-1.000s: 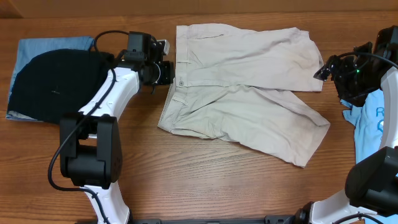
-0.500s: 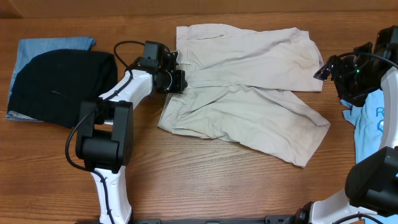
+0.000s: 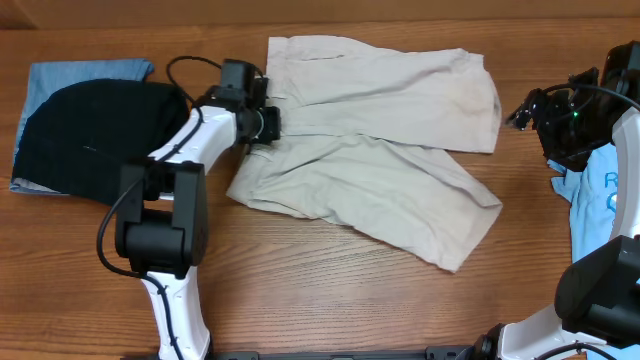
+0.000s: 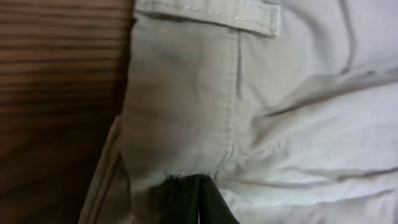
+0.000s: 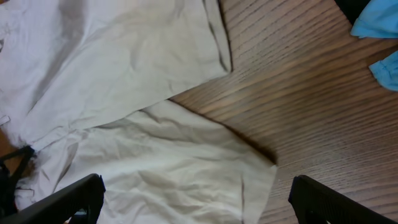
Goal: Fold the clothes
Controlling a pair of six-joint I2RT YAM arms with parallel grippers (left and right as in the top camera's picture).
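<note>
Khaki shorts (image 3: 370,140) lie flat on the wooden table (image 3: 330,310), pinched at the waistband.

Overhead, the shorts fill the centre of the frame, with the waistband (image 3: 272,70) to the left and two wide legs spreading right. A black knit garment (image 3: 95,135) lies upper left, and a light blue T-shirt (image 3: 605,190) sits at the right edge. Only the left wrist view shows the grip: the left jaws are pressed together on creased, stitched cotton beside bare wood. The right wrist view shows the right jaws wide apart and holding nothing, above a soft, wrinkled leg hem (image 5: 221,37) and grained tabletop.
</note>
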